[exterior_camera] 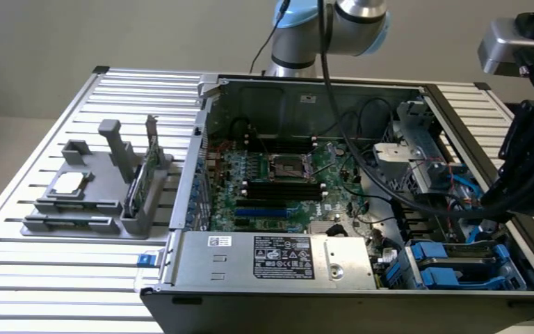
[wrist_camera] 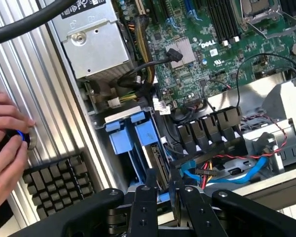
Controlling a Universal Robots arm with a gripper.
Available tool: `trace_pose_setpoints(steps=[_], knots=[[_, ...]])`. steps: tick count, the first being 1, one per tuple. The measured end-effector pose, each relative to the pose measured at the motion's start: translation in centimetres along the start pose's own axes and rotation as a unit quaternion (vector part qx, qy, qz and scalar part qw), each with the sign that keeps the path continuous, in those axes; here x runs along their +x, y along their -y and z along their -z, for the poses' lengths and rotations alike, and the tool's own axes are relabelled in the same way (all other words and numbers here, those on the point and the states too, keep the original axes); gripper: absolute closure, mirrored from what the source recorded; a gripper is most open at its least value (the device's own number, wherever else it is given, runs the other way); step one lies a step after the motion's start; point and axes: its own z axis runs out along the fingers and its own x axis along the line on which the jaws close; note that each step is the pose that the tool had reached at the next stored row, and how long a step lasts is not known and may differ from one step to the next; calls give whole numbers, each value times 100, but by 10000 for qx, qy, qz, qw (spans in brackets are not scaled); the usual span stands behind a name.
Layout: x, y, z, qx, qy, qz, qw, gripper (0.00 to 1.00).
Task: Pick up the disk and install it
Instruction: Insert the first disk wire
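My gripper [wrist_camera: 164, 191] hangs over the drive bay [exterior_camera: 452, 270] at the front corner of the open computer case, on the exterior view's right. Between its two black fingers [wrist_camera: 143, 200] stands the disk [wrist_camera: 158, 170], seen edge-on as a thin dark slab with blue carrier plastic at the fingertips. The fingers are closed on its sides. The disk's far end reaches down into the bay beside blue carrier frames [wrist_camera: 138, 134] seated there. In the exterior view the gripper [exterior_camera: 486, 226] is mostly hidden behind the dark wrist and cables.
The motherboard [exterior_camera: 281, 177] and power supply [exterior_camera: 277, 259] lie inside the case. Black, red and blue cables [wrist_camera: 222, 170] crowd the bay. A grey fixture [exterior_camera: 91, 191] stands on the slatted table. A person's hands [wrist_camera: 5, 148] hold a black knob beside a black keyboard [wrist_camera: 59, 182].
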Motion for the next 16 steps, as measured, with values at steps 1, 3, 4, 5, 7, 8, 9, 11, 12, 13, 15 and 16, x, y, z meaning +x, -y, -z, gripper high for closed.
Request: trace_pose_setpoints(steps=[1,3,4,5,7,8,9,11,12,13,15,16], knots=[[0,0,0,1,-2,-81,10000,75],[0,0,0,2,-6,-239,9997,75],[0,0,0,3,-8,-321,9995,75],[0,0,0,4,-10,-405,9992,75],[0,0,0,5,-13,-564,9984,75],[0,0,0,6,-16,-647,9979,75],[0,0,0,7,-17,-725,9974,75],[0,0,0,8,-21,-886,9961,75],[0,0,0,9,-23,-975,9952,75],[0,0,0,10,-25,-1052,9945,75],[0,0,0,12,-29,-1224,9925,75],[0,0,0,12,-31,-1304,9915,75]])
